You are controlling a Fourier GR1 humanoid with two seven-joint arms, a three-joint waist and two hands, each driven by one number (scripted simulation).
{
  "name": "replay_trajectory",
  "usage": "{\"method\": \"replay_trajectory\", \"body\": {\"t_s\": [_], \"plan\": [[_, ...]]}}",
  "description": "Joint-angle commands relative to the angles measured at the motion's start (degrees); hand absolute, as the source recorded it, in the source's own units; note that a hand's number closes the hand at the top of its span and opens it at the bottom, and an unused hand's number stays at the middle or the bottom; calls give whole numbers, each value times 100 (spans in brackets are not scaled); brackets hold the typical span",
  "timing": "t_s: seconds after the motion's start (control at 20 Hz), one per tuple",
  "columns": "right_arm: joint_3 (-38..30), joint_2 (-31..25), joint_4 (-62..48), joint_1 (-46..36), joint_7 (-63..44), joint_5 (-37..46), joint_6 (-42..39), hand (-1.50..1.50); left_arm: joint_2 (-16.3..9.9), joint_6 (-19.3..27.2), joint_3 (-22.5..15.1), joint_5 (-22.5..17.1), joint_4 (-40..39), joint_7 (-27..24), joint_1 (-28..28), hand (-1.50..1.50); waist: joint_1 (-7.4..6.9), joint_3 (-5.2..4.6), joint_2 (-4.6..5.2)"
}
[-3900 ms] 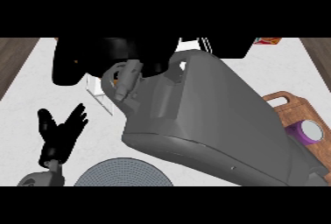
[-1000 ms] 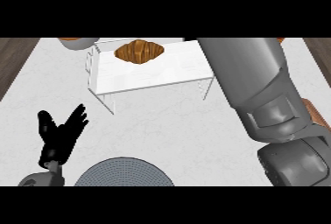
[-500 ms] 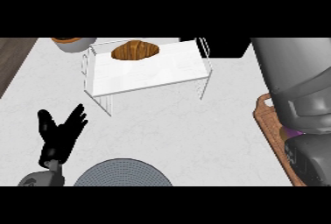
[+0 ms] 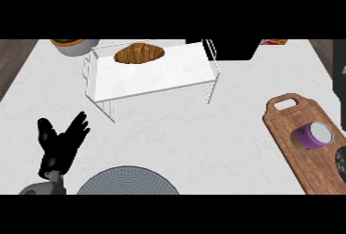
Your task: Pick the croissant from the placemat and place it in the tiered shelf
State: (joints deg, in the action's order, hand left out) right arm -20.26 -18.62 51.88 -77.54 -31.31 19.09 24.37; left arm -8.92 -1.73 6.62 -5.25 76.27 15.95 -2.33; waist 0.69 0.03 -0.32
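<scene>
You've got the golden-brown croissant (image 4: 138, 53) sitting on the top deck of the white wire tiered shelf (image 4: 152, 75), toward its back left corner, nothing touching it. The shelf stands on the pale marbled counter (image 4: 182, 132), up in the far middle of the head view.

Your left hand (image 4: 59, 145) is the black one at the lower left, fingers spread and pointing up, thumb out to the side, holding nothing, well apart from the shelf. Just beside it, at the bottom edge, there's the round grey woven placemat (image 4: 127, 182), only its upper part showing.

Over on the right lies a brown wooden cutting board with a handle hole (image 4: 300, 139), and a purple cup with a pale inside (image 4: 313, 135) rests on it, standing upright. A dark bit at the far right edge (image 4: 340, 161) overlaps the board, can't tell if that's your right hand or what its fingers are doing.

Behind the shelf at the left there's a pale bowl with something orange in it (image 4: 70, 44), and a black box (image 4: 238, 49) sits behind its right corner.
</scene>
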Motion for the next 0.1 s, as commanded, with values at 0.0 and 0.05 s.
{"method": "replay_trajectory", "body": {"t_s": [0.0,0.05], "plan": [[-219,-474,726,804,130,-553,-820,-150,-51,41,109,-58,23,111,-85,0,22,2,0],[-160,-425,884,742,-64,-563,-737,-150,14,21,39,-34,30,65,-70,0,-24,-2,8]]}}
